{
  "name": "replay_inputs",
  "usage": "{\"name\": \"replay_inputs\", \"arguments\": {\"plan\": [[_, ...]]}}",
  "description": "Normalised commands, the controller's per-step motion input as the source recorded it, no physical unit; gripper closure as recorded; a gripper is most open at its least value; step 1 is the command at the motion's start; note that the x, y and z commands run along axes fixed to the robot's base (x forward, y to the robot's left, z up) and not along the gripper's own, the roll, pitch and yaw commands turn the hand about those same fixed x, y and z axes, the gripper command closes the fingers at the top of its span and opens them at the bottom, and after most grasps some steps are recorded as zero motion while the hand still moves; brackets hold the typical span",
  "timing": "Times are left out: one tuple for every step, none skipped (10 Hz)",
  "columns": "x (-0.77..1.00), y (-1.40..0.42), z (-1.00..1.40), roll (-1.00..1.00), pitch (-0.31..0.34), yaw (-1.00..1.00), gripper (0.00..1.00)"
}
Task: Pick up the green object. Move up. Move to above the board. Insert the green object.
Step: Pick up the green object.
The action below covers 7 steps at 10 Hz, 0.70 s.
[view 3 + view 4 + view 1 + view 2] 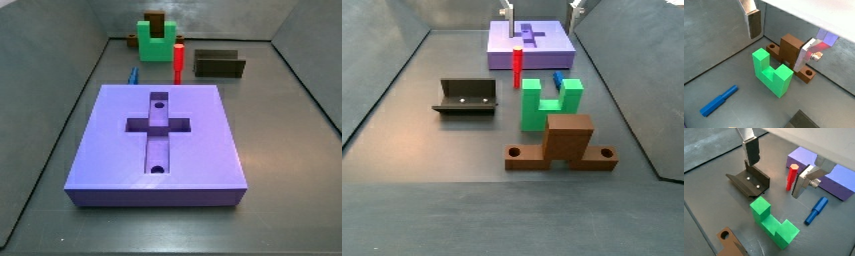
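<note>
- Overhead, in a side view, the fixture [468, 97] stands at the left of the grey worktop [422, 150], its dark L-shaped bracket upright on its base plate.
- Next along, the red peg [517, 66] stands upright just in front of the board [531, 44], the purple-blue slab with a cross-shaped recess cut in its top.
- At centre, the green object [548, 103] rests on the worktop with its two prongs pointing up and the rectangular notch between them open; nothing touches it.
- Just in front of it, a brown block [564, 145] sits on a flat base with a round hole at each end.
- Behind the green object's right prong, a blue peg [557, 79] lies flat on the worktop.
- Above it all, in a wrist view, the jaws [779, 36] hang wide apart and hold nothing, one silver finger [753, 23] on one side and its mate over the brown block, with the green object [771, 72] on the floor below them.
- At the far end of a side view, both finger tips barely show at the frame's upper edge, above the board.
</note>
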Motion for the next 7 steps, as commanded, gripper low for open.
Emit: {"name": "replay_inputs", "arguments": {"plan": [[0.00, 0.00, 0.00, 0.00, 0.006, 0.00, 0.00], [0.05, -0.02, 0.00, 0.00, 0.000, 0.00, 0.00], [0.06, 0.00, -0.23, -0.07, -0.040, -0.07, 0.00], [0.38, 0.22, -0.42, -0.09, 0.000, -0.20, 0.00], [0.45, 0.31, -0.71, -0.13, -0.033, -0.19, 0.00], [0.40, 0.31, -0.77, -0.12, -0.080, -0.16, 0.00], [0.31, 0.24, -0.76, -0.14, -0.089, -0.15, 0.00]]}}
